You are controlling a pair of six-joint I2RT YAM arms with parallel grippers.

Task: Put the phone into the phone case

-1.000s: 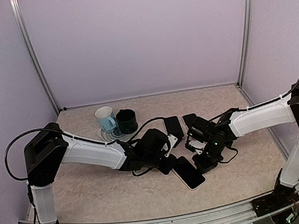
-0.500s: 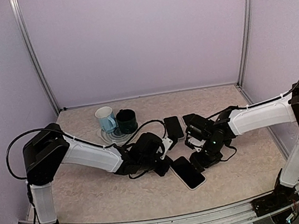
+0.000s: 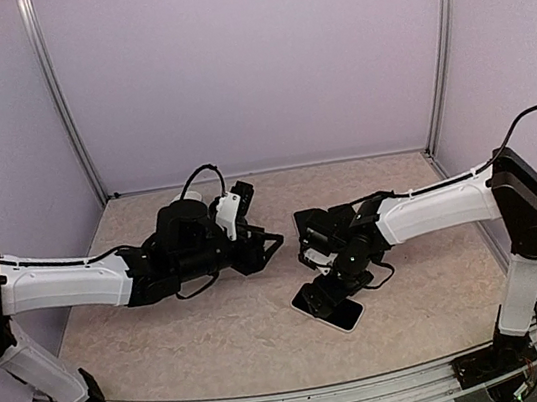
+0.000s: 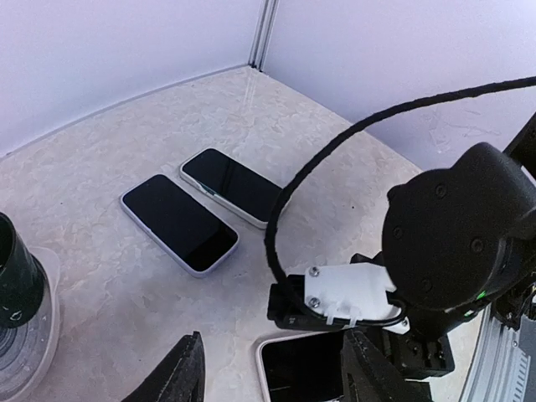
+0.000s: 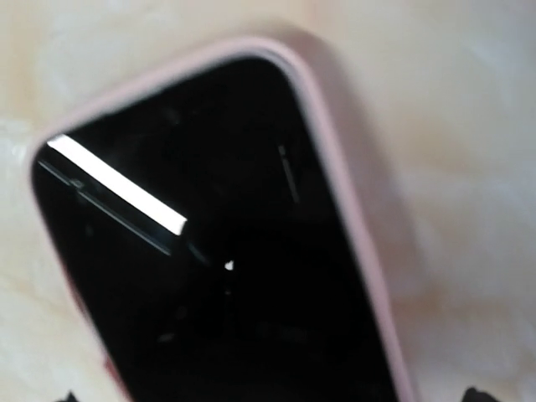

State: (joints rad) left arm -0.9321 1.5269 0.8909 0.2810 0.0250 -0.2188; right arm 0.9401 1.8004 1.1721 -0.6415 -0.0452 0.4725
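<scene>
Right wrist view: phone (image 5: 209,251) lying screen-up inside the pink phone case (image 5: 356,218), flat on the table (image 3: 216,320) beneath my right claw (image 3: 338,273), jaws wide and empty. My left claw (image 3: 267,247) hangs apart, also open. Insertion looks complete; I judge my right claw has yet to close at the phone once more.

2 robot arms, white shells between black joints.
The left arm (image 3: 63,282) and right arm (image 3: 441,207) wear smooth white covers between bulky black joint housings, with black cables (image 4: 270,239) looping alongside. The left gripper (image 4: 276,381) has 2 black fingers (image 4: 186,375). A white bracket (image 4: 352,293) with small screws sits at the right wrist.
</scene>
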